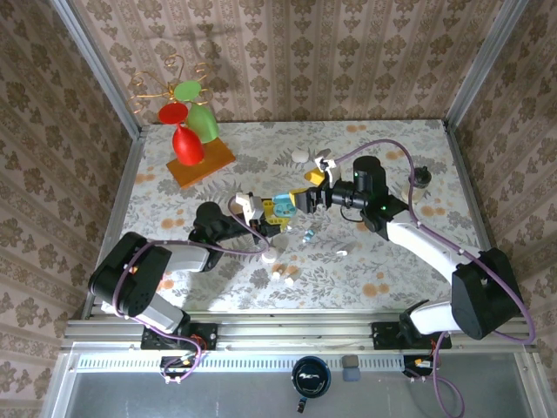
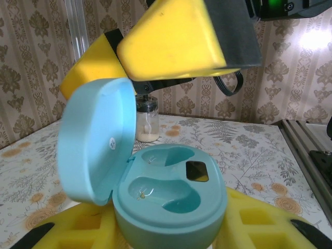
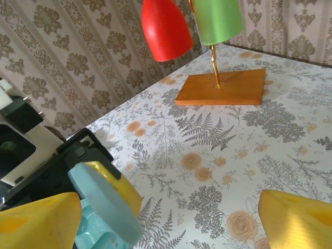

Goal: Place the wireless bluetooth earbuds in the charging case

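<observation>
So the teal charging case (image 2: 171, 207) is pinched between the yellow foam fingers of the left gripper (image 2: 166, 231), sitting upright with its lid (image 2: 96, 145) flipped wide open to one side. Both wells inside are empty as far as I can see. There's a tiny glint in the front well, maybe a contact pin, but it's too small to call.

The right gripper (image 3: 168, 223) is right above the case with its fingers spread well apart and nothing between them. In its own wrist view the edge of the teal lid sits just beside one finger.

The earbuds (image 1: 289, 281) are all on the table (image 1: 392, 139), not in the case: a few little white bits in front of the left gripper, another white one off to the right, and a small teal bit (image 1: 309, 235) just below the case.

Behind the case stands a small glass jar (image 2: 147, 122) with something pale at the bottom.
</observation>
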Controlling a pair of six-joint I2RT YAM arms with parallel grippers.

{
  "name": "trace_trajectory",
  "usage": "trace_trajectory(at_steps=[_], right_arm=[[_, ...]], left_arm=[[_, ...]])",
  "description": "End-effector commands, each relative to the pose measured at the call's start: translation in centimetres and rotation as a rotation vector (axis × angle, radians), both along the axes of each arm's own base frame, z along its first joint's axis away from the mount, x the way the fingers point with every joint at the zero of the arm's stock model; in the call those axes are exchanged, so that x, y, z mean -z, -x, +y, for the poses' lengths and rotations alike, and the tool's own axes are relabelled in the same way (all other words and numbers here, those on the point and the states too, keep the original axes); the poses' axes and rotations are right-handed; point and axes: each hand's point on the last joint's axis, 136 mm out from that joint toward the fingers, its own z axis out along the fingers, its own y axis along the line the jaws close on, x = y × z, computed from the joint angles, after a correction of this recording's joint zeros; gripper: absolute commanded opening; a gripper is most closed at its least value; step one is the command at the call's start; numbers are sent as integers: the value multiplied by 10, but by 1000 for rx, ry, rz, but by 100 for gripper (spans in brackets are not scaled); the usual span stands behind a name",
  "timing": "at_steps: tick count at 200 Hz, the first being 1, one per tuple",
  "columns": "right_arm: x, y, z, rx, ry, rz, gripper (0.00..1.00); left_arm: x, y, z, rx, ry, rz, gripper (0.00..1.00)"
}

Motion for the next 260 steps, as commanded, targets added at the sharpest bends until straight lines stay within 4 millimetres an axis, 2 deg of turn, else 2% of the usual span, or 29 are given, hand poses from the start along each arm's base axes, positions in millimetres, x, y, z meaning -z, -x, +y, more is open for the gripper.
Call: trace_trajectory(at_steps=[1, 40, 63, 89, 111, 135, 145, 150, 169, 219, 260], right_arm=[[-16, -3, -1, 6, -30, -8, 89], [-28, 7, -14, 39, -76, -18, 89], [-21, 1, -34, 145, -94, 41, 89], [20, -12, -65, 342, -32, 223, 87], [61, -9, -79, 412, 88, 385, 85], [95, 3, -75, 365, 174, 542, 81], [102, 7, -73, 353, 183, 597, 77], [116, 9, -71, 345, 199, 650, 74], [140, 13, -69, 354, 214, 768, 66], [183, 20, -45, 306, 184, 976, 44], [204, 30, -30, 304, 187, 1043, 42]], left_arm=[[-12, 7, 2, 7, 22, -65, 37], [-8, 4, 2, -1, 16, -60, 38], [-7, 2, 4, -6, 15, -57, 38], [-8, 0, 6, -7, 16, -56, 38], [-8, 0, 7, -7, 17, -49, 38], [-7, 0, 9, -11, 14, -46, 38], [-6, -1, 9, -13, 13, -43, 38], [-5, -1, 9, -13, 13, -43, 38], [-4, -1, 9, -12, 11, -38, 38], [-5, -1, 9, -13, 12, -35, 38], [-4, 1, 9, -11, 12, -34, 37]])
